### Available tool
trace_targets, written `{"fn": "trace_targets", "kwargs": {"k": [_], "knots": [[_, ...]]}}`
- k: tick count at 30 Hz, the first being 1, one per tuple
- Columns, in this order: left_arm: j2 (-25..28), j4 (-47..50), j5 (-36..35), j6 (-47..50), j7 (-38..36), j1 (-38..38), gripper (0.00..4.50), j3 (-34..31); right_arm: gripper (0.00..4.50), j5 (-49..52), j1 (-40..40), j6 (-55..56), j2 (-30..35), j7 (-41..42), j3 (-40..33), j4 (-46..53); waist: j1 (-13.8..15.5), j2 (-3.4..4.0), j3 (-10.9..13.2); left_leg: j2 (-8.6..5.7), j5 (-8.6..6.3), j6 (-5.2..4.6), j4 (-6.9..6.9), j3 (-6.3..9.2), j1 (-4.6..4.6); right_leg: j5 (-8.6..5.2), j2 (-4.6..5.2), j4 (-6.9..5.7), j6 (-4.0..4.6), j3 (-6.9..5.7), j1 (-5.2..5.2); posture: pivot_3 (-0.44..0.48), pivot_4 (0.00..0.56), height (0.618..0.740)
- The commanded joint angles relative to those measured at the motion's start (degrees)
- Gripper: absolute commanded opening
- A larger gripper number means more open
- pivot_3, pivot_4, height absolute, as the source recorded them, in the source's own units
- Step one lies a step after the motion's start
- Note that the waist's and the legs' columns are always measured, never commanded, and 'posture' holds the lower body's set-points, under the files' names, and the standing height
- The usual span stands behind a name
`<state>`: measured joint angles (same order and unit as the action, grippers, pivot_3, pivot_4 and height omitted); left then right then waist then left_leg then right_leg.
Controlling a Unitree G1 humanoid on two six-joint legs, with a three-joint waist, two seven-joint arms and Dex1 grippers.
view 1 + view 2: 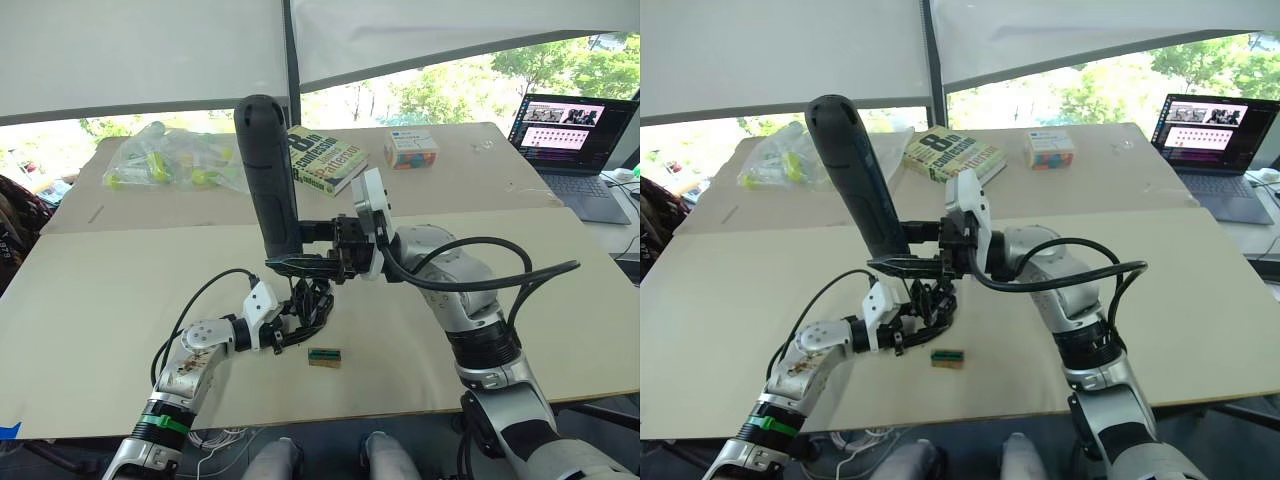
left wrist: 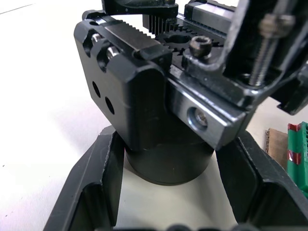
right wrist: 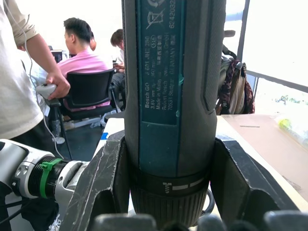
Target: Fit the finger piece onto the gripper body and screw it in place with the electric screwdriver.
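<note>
Pale bench [image 1: 120, 300] under me: my left tool [image 1: 290, 325] clamps the gripper body [image 1: 312, 300] by its round base, my right tool [image 1: 310, 262] grips the electric screwdriver [image 1: 268, 170] upright above it. I should lower it plumb onto the screw, steadying the body.

Pale cardboard-covered table [image 1: 120, 300]. On it: book [image 1: 325, 158], plastic bag [image 1: 170, 160], small colourful box [image 1: 411, 148]. Beside it: laptop [image 1: 578, 140]. Near table edge: small green block [image 1: 323, 356].

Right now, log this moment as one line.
left gripper: shut on black blocky gripper body | right gripper: shut on dark blue-black cylindrical electric screwdriver, upright above it
</note>
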<state>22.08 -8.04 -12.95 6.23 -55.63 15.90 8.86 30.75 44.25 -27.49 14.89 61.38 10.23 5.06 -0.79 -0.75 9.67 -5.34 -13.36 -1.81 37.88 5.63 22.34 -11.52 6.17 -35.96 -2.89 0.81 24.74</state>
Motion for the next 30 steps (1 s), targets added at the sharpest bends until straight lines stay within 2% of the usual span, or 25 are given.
{"fn": "trace_targets", "kwargs": {"k": [1,30], "knots": [[-0.04,-0.14,0.41,0.50,-0.56,-1.12,2.27,1.43,1.91,-0.08,1.14,1.86,-0.09,0.42,-0.40,0.59,0.00,0.00,0.00,0.00,0.00,0.00,0.00,0.00,0.00,0.00,0.00,0.00,0.00,0.00,0.00,0.000,0.150,0.740],[-0.12,0.15,0.45,0.60,-0.58,-1.51,2.27,1.67,1.91,-1.02,1.25,2.87,0.41,1.83,-0.05,-0.17,0.01,0.00,0.00,0.00,0.00,0.00,0.00,0.00,0.00,0.00,0.00,-0.01,0.00,0.00,0.00,0.000,0.150,0.740]]}}
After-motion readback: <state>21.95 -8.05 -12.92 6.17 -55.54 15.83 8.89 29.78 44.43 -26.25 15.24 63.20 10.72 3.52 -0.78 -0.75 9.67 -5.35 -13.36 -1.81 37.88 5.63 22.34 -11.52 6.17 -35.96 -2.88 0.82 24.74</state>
